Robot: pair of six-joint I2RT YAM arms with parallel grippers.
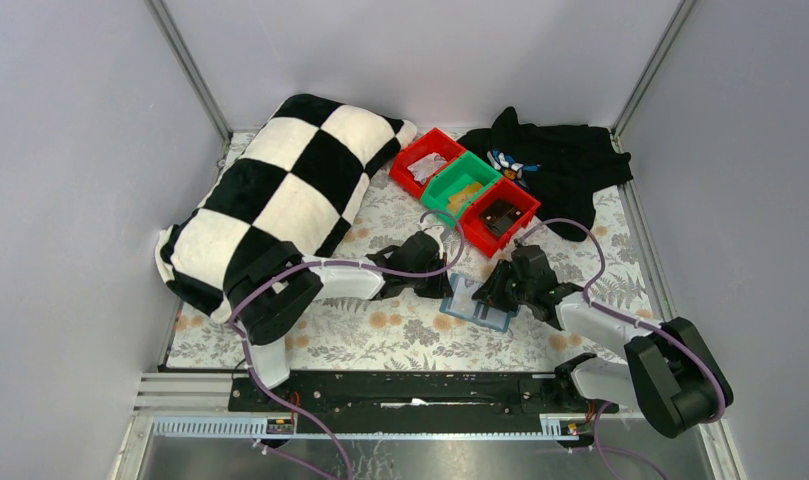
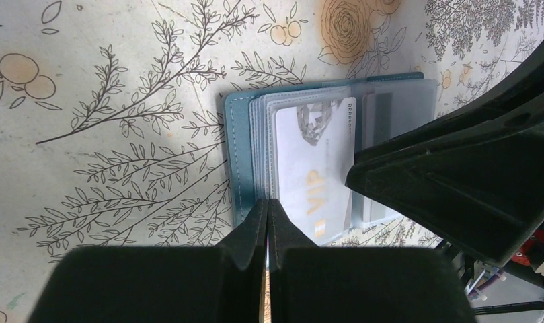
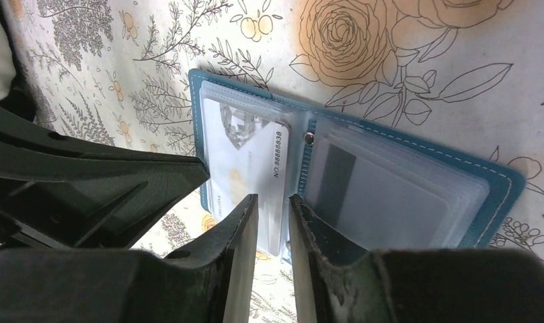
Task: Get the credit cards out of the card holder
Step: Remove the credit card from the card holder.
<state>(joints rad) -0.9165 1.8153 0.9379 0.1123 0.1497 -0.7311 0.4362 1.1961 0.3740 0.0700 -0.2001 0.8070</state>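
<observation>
Left tool point(image 2: 267, 205), pressed together, sits on the open teal card holder point(image 2: 237, 155); right tool point(image 3: 274, 202), slightly spread, should pinch the pale printed card point(image 3: 255, 155), sliding it flat.

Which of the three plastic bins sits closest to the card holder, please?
The red bin with the dark item inside, at the row's near end; the green bin and the other red bin lie farther back.

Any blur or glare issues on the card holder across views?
Top external: evenly lit, sharp, but the card holder is small and partly hidden by arms. Left wrist: credit card print legible, left fingers dark. Right wrist: plastic sleeves hazy, right fingers soft.
</observation>
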